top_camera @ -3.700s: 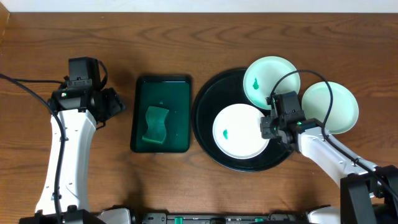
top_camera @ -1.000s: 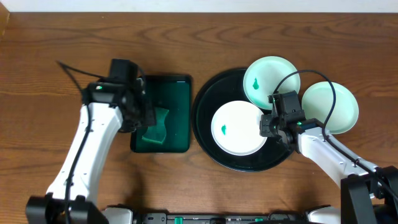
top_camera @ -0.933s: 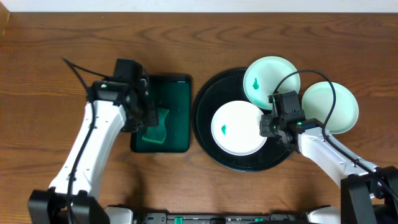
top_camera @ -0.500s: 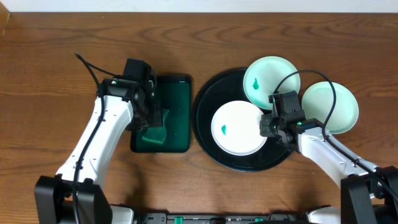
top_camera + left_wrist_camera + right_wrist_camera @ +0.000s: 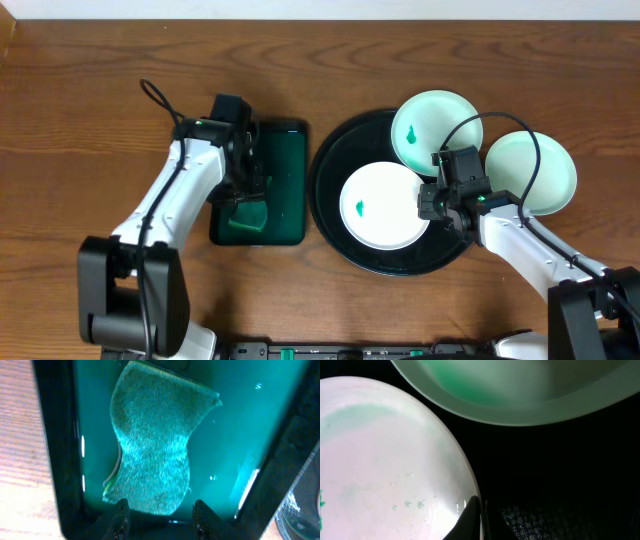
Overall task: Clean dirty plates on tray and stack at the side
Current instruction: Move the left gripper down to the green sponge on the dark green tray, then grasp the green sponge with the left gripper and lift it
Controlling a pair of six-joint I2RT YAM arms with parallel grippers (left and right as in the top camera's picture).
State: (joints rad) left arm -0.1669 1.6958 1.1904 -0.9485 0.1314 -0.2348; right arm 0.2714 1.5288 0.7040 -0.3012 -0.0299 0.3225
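- The left fingers (image 5: 120, 516) are held spread over a green sponge (image 5: 155, 445) in a dark green tray (image 5: 288, 200).
- The rim of a white plate (image 5: 375, 210), lying in the black tray (image 5: 330, 160), is pinched by the right fingers (image 5: 469, 521).
- A second plate (image 5: 435, 125) is seen on the tray's far rim, and a third plate (image 5: 535, 170) just right of it.

The glossy black round tray (image 5: 328, 190) lies right of centre. A white plate (image 5: 385, 205), with a small green smear left of its middle, sits flat inside it. A second plate (image 5: 440, 125), pale aqua and smeared green, overlaps the tray's upper right rim. A third plate (image 5: 535, 175), pale aqua, lies just beside the tray's right edge.
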